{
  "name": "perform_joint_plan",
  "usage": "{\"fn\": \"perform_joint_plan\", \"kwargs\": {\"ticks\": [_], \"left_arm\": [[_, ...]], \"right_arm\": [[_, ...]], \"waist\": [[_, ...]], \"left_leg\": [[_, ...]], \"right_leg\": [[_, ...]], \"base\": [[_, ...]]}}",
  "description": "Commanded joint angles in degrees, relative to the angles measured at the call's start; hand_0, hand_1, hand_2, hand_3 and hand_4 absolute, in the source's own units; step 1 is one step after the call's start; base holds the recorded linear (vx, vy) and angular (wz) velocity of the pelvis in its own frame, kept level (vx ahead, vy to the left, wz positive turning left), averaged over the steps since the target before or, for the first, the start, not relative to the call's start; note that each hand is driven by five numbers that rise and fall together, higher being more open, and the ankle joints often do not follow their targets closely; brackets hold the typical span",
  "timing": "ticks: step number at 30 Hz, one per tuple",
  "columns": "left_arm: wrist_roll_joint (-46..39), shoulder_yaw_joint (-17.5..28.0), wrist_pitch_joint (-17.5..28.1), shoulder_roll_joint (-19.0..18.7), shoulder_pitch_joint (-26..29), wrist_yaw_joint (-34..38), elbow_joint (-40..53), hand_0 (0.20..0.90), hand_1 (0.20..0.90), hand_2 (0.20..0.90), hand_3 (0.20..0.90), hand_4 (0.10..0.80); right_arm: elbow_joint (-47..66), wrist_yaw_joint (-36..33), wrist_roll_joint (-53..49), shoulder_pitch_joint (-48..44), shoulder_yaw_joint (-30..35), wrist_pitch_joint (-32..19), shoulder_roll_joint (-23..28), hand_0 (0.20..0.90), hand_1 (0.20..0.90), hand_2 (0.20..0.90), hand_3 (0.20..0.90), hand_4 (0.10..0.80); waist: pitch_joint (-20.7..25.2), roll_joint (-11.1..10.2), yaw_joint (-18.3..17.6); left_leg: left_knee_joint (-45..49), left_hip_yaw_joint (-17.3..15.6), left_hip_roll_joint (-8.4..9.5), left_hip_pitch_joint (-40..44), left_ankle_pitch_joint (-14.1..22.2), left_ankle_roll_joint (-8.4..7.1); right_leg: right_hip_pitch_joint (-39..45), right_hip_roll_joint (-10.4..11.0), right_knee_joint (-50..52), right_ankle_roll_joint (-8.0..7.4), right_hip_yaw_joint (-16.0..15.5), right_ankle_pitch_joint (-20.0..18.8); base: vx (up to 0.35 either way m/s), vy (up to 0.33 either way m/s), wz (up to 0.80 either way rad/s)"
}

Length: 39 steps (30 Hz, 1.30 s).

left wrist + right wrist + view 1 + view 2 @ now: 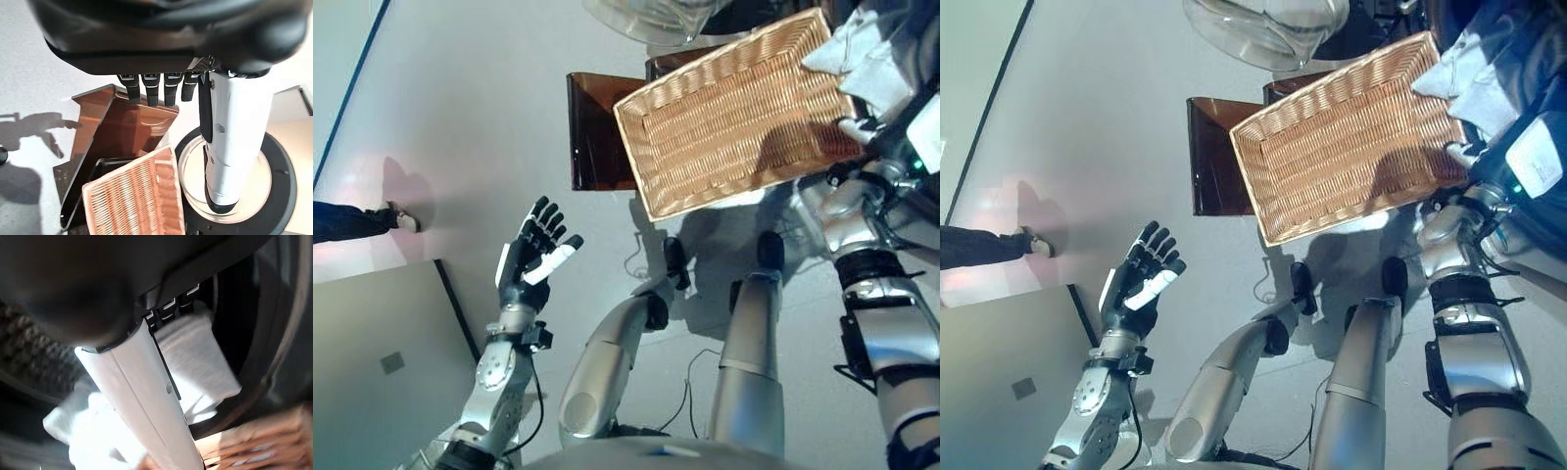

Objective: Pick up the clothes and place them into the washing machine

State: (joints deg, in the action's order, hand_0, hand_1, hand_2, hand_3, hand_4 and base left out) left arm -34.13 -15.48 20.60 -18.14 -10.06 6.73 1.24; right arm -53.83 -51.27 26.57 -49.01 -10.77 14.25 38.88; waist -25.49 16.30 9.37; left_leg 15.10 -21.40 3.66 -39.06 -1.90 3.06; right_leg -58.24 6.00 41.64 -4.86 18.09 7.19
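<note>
Pale grey floor [489, 117] (sunlit in patches) with a brown stand [597, 132] beneath the basket.

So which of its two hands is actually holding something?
Neither. The right hand, by the woven wicker basket: its fingers are spread open by a white cloth. The left hand is spread open in the air, holding nothing.

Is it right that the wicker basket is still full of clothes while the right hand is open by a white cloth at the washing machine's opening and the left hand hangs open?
Not quite: the wicker basket is empty, as the left eye view shows. The rest holds: the right hand is open by the white cloth at the washing machine opening, and the left hand hangs open.
</note>
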Motion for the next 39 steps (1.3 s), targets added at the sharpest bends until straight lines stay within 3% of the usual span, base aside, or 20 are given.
{"fn": "perform_joint_plan", "kwargs": {"ticks": [1,4,5,6,7,8,17,39], "left_arm": [[1.2,5.4,6.1,-2.4,-2.6,-0.9,3.6,0.900,0.900,0.900,0.900,0.800],[1.6,5.6,6.0,-1.8,-2.5,-1.5,3.3,0.900,0.900,0.900,0.900,0.800],[1.8,5.2,6.0,-1.5,-2.4,-1.8,2.8,0.900,0.900,0.900,0.900,0.800],[1.9,5.1,6.1,-1.4,-2.4,-2.1,2.6,0.900,0.900,0.900,0.900,0.800],[1.9,5.0,6.1,-1.4,-2.4,-2.1,2.5,0.900,0.900,0.900,0.900,0.800],[1.8,4.9,6.0,-1.3,-2.4,-2.5,2.4,0.900,0.900,0.900,0.900,0.800],[1.5,5.0,6.4,-1.3,-2.9,-4.1,2.5,0.900,0.900,0.900,0.900,0.800],[1.8,5.2,6.0,-1.5,-3.4,-5.5,1.2,0.900,0.900,0.900,0.900,0.800]], "right_arm": [[2.2,-0.8,12.4,-4.7,-6.5,3.4,2.4,0.900,0.900,0.900,0.900,0.800],[2.3,-3.0,15.7,-4.1,-6.1,7.5,4.3,0.900,0.900,0.900,0.900,0.800],[2.1,-4.6,15.9,-4.0,-5.3,8.5,4.5,0.900,0.900,0.900,0.900,0.800],[1.6,-5.2,15.7,-3.6,-5.0,9.2,4.6,0.900,0.900,0.900,0.900,0.800],[1.6,-5.2,15.6,-3.6,-4.9,9.2,4.6,0.900,0.900,0.900,0.900,0.800],[1.5,-6.0,15.9,-3.5,-4.7,9.7,5.0,0.900,0.900,0.900,0.900,0.800],[4.4,-9.0,17.3,-1.5,-1.9,12.8,9.0,0.900,0.900,0.900,0.900,0.800],[12.3,-7.0,21.0,-5.9,-1.1,12.1,11.0,0.900,0.900,0.900,0.900,0.800]], "waist": [[1.6,4.2,1.4],[1.9,4.6,1.5],[2.5,4.6,2.0],[2.4,4.9,2.0],[2.8,4.7,2.1],[2.6,5.0,2.2],[4.2,5.4,3.0],[5.4,4.7,3.7]], "left_leg": [[3.1,0.4,-1.09,-5.9,1.2,-4.89],[3.0,-0.1,-1.33,-6.4,0.1,-4.27],[3.0,0.7,-0.83,-5.9,1.1,-4.82],[3.0,0.1,-1.15,-6.5,0.0,-4.21],[3.1,0.8,-0.76,-6.0,1.1,-4.80],[2.9,0.1,-1.16,-6.5,-0.1,-4.22],[2.6,0.1,-0.80,-6.7,-0.3,-4.25],[1.7,0.0,-0.35,-5.9,-0.3,-4.04]], "right_leg": [[1.1,-0.3,-3.1,2.10,-2.6,0.2],[0.2,-0.7,-2.8,2.16,-2.5,-1.0],[0.8,-0.2,-2.7,2.00,-2.4,0.4],[0.1,-0.5,-2.6,2.07,-2.4,-0.9],[0.7,-0.2,-2.6,1.97,-2.3,0.4],[-0.1,-0.5,-2.6,2.04,-2.3,-1.0],[-0.8,-0.3,-2.1,1.94,-2.0,-0.8],[0.1,0.2,-3.0,1.53,-1.7,-1.3]], "base": [[0.000,0.000,0.00],[0.004,0.010,0.00],[-0.088,0.018,0.03],[0.092,0.025,0.02],[-0.093,0.004,0.01],[0.000,0.000,0.00],[-0.010,0.004,0.00],[0.000,0.000,0.00]]}}
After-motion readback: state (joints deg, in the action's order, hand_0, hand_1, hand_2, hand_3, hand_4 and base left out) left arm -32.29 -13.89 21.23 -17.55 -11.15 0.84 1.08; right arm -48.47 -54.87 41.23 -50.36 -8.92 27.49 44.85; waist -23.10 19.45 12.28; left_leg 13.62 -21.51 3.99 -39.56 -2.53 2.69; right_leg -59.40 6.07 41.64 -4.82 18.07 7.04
